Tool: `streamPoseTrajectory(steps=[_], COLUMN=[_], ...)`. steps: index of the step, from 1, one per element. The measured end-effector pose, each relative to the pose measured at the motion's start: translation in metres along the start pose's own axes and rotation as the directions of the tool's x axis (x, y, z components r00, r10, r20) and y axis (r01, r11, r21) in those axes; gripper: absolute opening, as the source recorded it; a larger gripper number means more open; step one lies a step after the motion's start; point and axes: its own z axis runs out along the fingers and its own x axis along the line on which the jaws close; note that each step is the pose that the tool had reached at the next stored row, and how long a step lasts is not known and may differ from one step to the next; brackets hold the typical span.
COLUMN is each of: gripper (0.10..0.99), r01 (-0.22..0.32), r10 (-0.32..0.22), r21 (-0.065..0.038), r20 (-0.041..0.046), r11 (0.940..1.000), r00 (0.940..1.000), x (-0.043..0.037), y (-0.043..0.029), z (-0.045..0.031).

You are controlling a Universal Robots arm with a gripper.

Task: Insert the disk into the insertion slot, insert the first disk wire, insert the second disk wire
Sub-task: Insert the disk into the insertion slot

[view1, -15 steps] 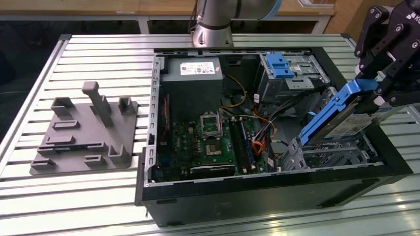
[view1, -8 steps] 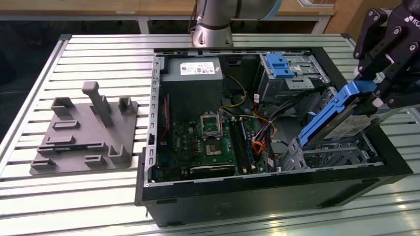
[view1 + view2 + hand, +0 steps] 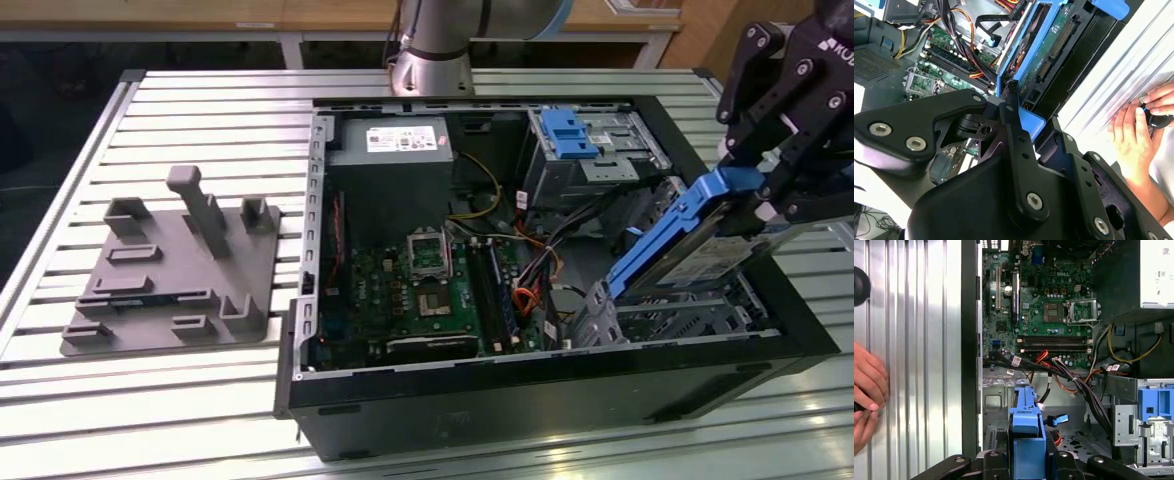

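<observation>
We see the fingers [image 3: 1011, 97] of the gripper [image 3: 758, 198] clamped on the disk [image 3: 683, 248] by its blue frame, covering its upper end. The disk hangs tilted, its lower end by the slot [image 3: 687, 322]; whether it has entered, we cannot tell. Beyond the computer case [image 3: 534, 400], a hand [image 3: 1136, 132], partly cut off, rests on the counter [image 3: 200, 400].

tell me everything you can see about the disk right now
The disk is a flat silver-grey drive with a pale label, framed by a bright blue plastic carrier with side rails. In the second wrist view its green underside with a connector shows. It is tilted steeply, its upper end clamped in the tool and its lower end down inside the open computer case, by the perforated metal insertion slot. Whether it touches the slot cannot be told.
</observation>
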Motion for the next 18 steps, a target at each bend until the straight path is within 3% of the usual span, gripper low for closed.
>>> streamPoseTrajectory(steps=[18], gripper=[0.365], r01=[0.000], r10=[0.000], r21=[-0.001], r20=[-0.0001], r11=[1.0000], r00=[1.0000], x=[0.0010], y=[-0.0001], z=[0.0093])
